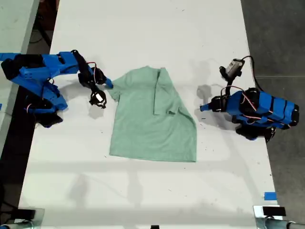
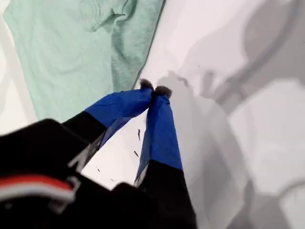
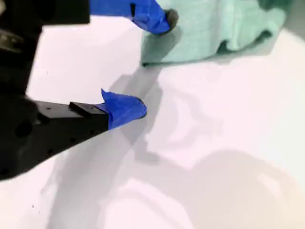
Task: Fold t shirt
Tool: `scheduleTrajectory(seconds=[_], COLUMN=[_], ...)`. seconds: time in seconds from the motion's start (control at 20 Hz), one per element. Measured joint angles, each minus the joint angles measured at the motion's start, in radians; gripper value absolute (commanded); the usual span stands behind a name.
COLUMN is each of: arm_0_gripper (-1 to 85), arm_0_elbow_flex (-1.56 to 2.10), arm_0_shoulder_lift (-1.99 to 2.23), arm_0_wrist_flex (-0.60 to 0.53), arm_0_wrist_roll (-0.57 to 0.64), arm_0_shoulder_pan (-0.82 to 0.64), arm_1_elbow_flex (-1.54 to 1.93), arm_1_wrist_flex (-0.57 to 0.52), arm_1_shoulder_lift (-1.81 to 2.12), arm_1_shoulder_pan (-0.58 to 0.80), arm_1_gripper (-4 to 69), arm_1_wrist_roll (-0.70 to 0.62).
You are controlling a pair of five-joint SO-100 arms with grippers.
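T shirt (image 1: 152, 119) lies flat on the white table (image 1: 143, 28), one sleeve folded in. Just beside it we see my first gripper (image 2: 155, 88) pinched closed on nothing — my second gripper (image 3: 152, 63) spreads wide at its sleeve edge.

Bright even overhead light, white table (image 1: 143, 28) near glare, soft grey arm shadows (wrist views blurred close-up)

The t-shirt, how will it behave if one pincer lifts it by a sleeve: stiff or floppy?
The t-shirt is probably floppy: it lies flat and wrinkled, one side already folded over itself. Lifted by a sleeve, it would likely drape and drag rather than keep shape. On the smooth white table it may slide when pushed.
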Motion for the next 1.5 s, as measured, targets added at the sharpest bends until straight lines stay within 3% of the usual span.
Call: scheduleTrajectory(seconds=[0.3, 0.4, 0.6, 0.9, 1.2, 1.5], arm_0_gripper=[19.7, -0.1, -0.1, -0.1, -0.1, -0.1], arm_0_elbow_flex=[-0.146, -0.227, -0.367, -0.364, -0.457, -0.709], arm_0_shoulder_lift=[-0.222, -0.370, -0.486, -0.276, -0.084, -0.318], arm_0_wrist_flex=[-0.026, -0.017, 0.051, 0.190, 0.091, 0.015], arm_0_wrist_roll=[-0.029, -0.061, -0.133, -0.199, -0.009, 0.044], arm_0_shoulder_pan=[0.005, 0.015, 0.048, 0.097, 0.181, 0.310], arm_1_elbow_flex=[0.000, 0.000, 0.000, 0.000, 0.000, 0.000], arm_1_wrist_flex=[0.000, 0.000, 0.000, 0.000, 0.000, 0.000], arm_1_shoulder_lift=[0.000, 0.000, 0.000, 0.000, 0.000, 0.000], arm_1_shoulder_pan=[0.000, 0.000, 0.000, 0.000, 0.000, 0.000], arm_1_gripper=[1.3, 1.3, 1.3, 1.3, 1.3, 1.3], arm_1_wrist_roll=[0.000, 0.000, 0.000, 0.000, 0.000, 0.000])
